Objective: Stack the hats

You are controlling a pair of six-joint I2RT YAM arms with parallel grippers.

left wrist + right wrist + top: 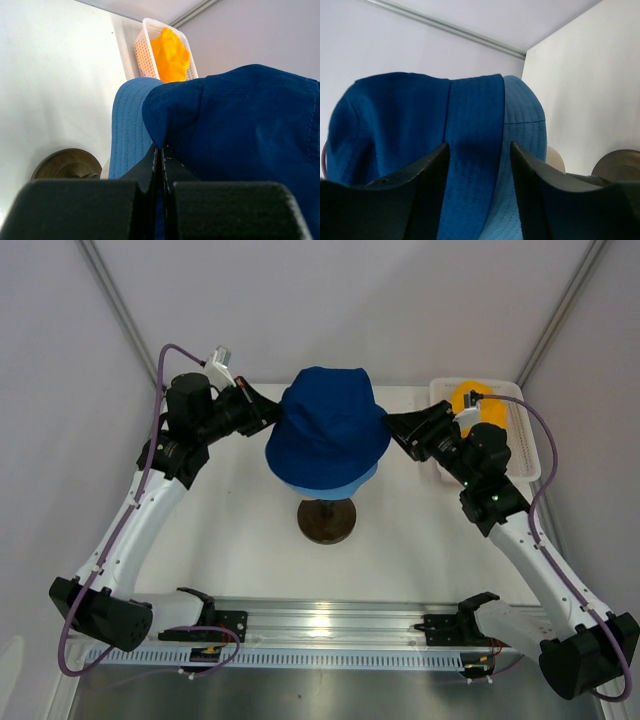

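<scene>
The navy blue hat (328, 425) sits over the light blue hat (352, 482) on the mannequin head. My left gripper (272, 412) is shut on the navy hat's left brim; in the left wrist view the closed gripper (161, 150) pinches the navy fabric (240, 125), with the light blue brim (127, 130) beside it. My right gripper (392, 425) is open at the hat's right side. In the right wrist view the gripper (480, 150) stands apart around the navy brim (470, 130), with the light blue hat (522, 130) behind. The yellow-orange hat (468, 397) lies in the basket. The pink hat is out of view.
The mannequin's dark round base (326, 519) stands mid-table below the hats; it also shows in the left wrist view (67, 162). The white mesh basket (527, 445) is at the back right, behind my right arm, also in the left wrist view (144, 50). Walls enclose the table.
</scene>
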